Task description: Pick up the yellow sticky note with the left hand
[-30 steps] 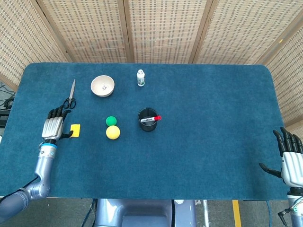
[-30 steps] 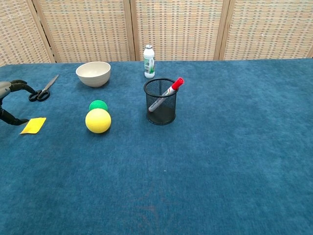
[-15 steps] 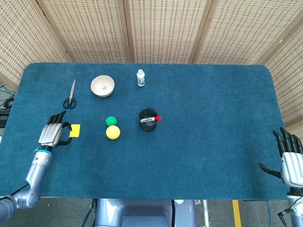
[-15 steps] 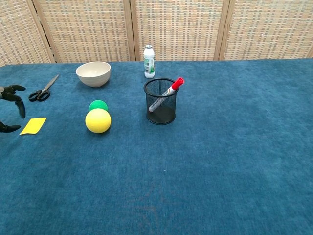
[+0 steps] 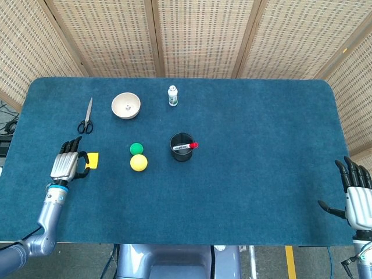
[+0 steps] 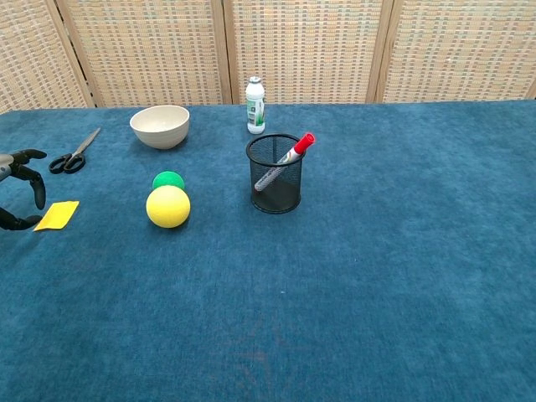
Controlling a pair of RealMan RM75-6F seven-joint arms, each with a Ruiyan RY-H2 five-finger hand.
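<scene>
Both hands have silver-grey backs and black fingers. The left hand (image 5: 67, 164), beside the yellow sticky note (image 5: 92, 160), joins a smooth grey forearm through a blue wrist ring. The right hand (image 5: 356, 195) looks alike.

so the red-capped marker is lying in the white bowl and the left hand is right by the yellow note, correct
Not quite. The red-capped marker is not in the white bowl; it leans inside the black mesh cup, as the chest view shows. The rest holds: the left hand is right beside the yellow sticky note, which lies on the table.
</scene>
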